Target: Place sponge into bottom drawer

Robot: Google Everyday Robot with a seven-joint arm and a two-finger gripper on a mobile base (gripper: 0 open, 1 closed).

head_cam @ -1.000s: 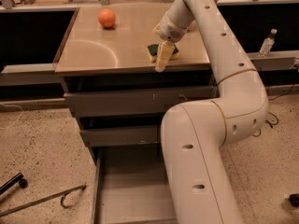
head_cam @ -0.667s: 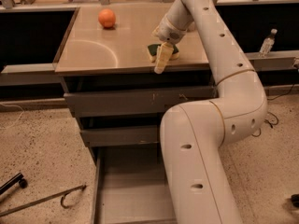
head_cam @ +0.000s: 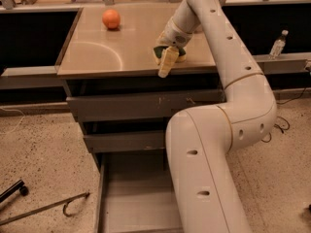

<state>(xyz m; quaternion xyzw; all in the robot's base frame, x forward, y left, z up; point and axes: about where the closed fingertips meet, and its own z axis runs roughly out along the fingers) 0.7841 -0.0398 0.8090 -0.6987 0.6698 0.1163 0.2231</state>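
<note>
The sponge [head_cam: 161, 51], dark green over pale yellow, lies on the cabinet top near its front edge, right of centre. My gripper [head_cam: 167, 62] is right at the sponge, reaching down over it toward the front edge, and hides part of it. The bottom drawer [head_cam: 136, 198] is pulled open below, showing a bare grey floor. My arm crosses in front of the drawer's right side.
An orange ball [head_cam: 111, 19] sits at the back left of the cabinet top [head_cam: 97, 52]. The two upper drawers [head_cam: 126, 106] are closed. A water bottle [head_cam: 278, 43] stands on a ledge at right. A metal rod with a hook [head_cam: 46, 208] lies on the floor at left.
My gripper has edged slightly down and left toward the front edge of the top. The sponge has stayed about where it was.
</note>
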